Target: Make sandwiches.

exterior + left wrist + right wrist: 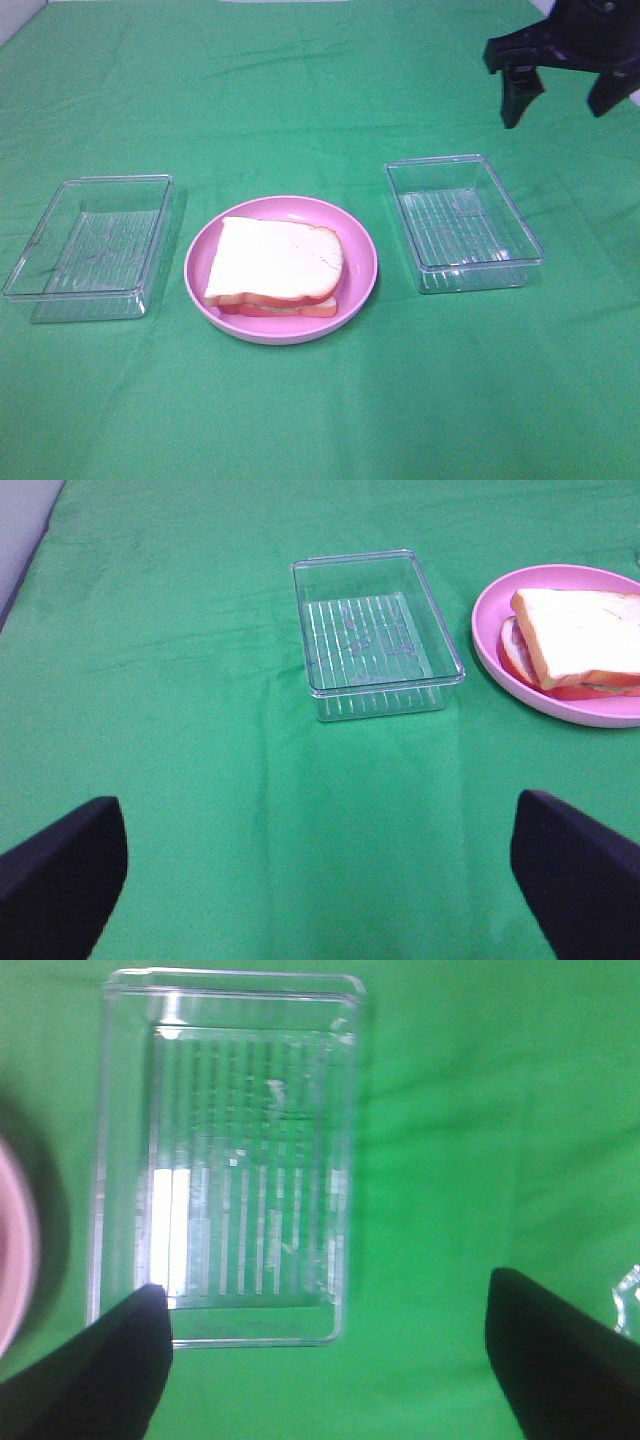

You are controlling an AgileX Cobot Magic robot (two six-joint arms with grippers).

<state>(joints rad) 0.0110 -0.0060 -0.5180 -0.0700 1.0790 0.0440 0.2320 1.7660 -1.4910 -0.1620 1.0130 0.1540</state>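
Resting assembled on the pink plate [358, 295] at frame centre, sandwich [276, 268]; both trays apparently empty. Right gripper [563, 92], upper right, jaws apart; left gripper [318, 880] likewise apart, holding nothing. Risks toppling the stack if nudged.

Clear glossy plastic trays [462, 222], matt cloth [320, 90].

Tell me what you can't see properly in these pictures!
- Sandwich fillings: exterior high view, hidden under the top bread slice.
- Pink plate: right wrist view, cut off by the edge and blurred.
- Left gripper: missing from the exterior high view; only its fingertips show in its wrist view.
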